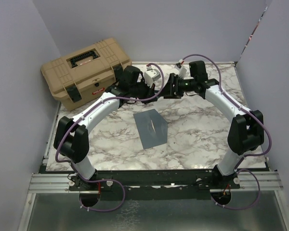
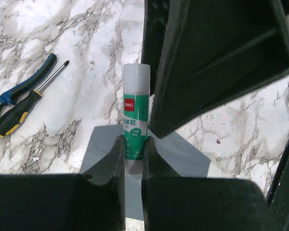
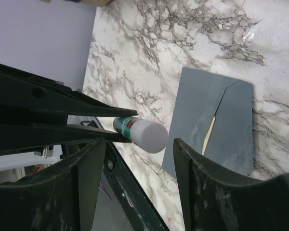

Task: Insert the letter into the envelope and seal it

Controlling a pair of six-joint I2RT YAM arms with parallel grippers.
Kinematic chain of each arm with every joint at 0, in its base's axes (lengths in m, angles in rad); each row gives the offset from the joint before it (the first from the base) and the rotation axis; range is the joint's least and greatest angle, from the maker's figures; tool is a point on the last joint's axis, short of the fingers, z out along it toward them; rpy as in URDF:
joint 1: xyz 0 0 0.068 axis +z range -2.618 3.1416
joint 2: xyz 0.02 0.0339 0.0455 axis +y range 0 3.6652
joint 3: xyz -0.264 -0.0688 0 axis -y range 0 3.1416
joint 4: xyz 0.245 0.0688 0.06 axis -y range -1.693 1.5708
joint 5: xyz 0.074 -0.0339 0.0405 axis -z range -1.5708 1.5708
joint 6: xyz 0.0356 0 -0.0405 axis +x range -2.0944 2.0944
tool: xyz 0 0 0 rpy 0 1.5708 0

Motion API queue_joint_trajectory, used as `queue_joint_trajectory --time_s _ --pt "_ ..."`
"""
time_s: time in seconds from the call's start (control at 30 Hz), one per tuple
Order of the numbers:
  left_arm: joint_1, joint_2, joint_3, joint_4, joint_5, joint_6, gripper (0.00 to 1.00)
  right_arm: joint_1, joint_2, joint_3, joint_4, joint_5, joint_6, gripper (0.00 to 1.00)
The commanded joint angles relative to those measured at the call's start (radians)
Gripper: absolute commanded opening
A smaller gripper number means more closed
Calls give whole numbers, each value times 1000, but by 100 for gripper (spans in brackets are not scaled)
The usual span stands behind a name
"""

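- The envelope (image 1: 151, 129) lies flat on the table (image 1: 202, 130), on the base side of the glue stick (image 2: 136, 110).
- The stick's body is grasped by the left end effector (image 2: 133, 142); its cap points between the released jaws of the right end effector (image 3: 137, 149).

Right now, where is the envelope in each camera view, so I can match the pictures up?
Top external: the envelope lies flat mid-picture on the marble table.
Left wrist: bottom centre, behind the glue stick.
Right wrist: right of centre, lying diagonally.
Shared landmark: the white-capped glue stick, in both wrist views; the top view does not show it clearly.
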Motion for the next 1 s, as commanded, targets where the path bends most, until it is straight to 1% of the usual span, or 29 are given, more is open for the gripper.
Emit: queue_joint_trajectory --time_s 0.0,0.1,0.2,0.47,0.53,0.63,0.67,0.7,0.73,0.8,0.83,0.87,0.97 --pt "-2 -53 11 -37 51 35 0 -25 -7 -36 106 -75 65 62" --pt "-2 -62 5 -41 52 39 0 -31 -18 -56 158 -100 96 62" --pt "-2 -65 5 -42 52 42 0 -33 -11 -57 169 -122 105 60" --pt "-2 -84 -3 -57 61 62 0 -33 -32 -85 267 -169 141 43" --pt "-2 -87 -2 -60 62 65 0 -32 -31 -87 284 -180 151 35" --pt "-2 -80 16 -61 37 35 0 -32 -37 -94 309 -190 165 9" --pt "-1 -77 26 -62 25 18 8 -33 -43 -101 321 -187 170 3" --pt "-1 -72 34 -62 13 6 23 -32 -51 -106 333 -183 172 1" --pt "-1 -68 40 -61 -1 -4 39 -33 -58 -110 341 -180 173 0" --pt "0 -59 50 -61 -14 -11 54 -33 -62 -111 353 -191 174 0" --pt "0 -55 53 -61 -13 -10 58 -33 -62 -111 360 -200 178 0" --pt "0 -50 56 -60 -6 -5 60 -33 -60 -112 369 -210 184 0" --pt "0 -33 61 -60 27 11 61 -33 -58 -114 386 -226 192 0"
